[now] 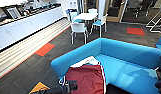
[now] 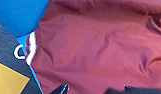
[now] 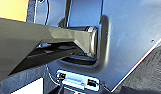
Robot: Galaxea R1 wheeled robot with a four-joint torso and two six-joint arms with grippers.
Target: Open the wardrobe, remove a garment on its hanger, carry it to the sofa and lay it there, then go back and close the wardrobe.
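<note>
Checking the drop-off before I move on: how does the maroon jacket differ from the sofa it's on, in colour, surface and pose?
The jacket is maroon with white sleeves and striped trim; the sofa is plain bright blue. The jacket's cloth is creased and rumpled; the sofa's upholstery looks smooth. The jacket lies flat, spread across one end of the seat by the rounded arm, while the sofa stands on the dark carpet. Both are soft fabric.

The near end of the large bright blue upholstered sofa (image 1: 126,53) is covered by the maroon varsity-style jacket (image 1: 87,77), spread flat up to the rounded arm. The seat toward the far end is left bare. Dark carpet floor (image 1: 28,72) beside the arm is unobstructed.
</note>
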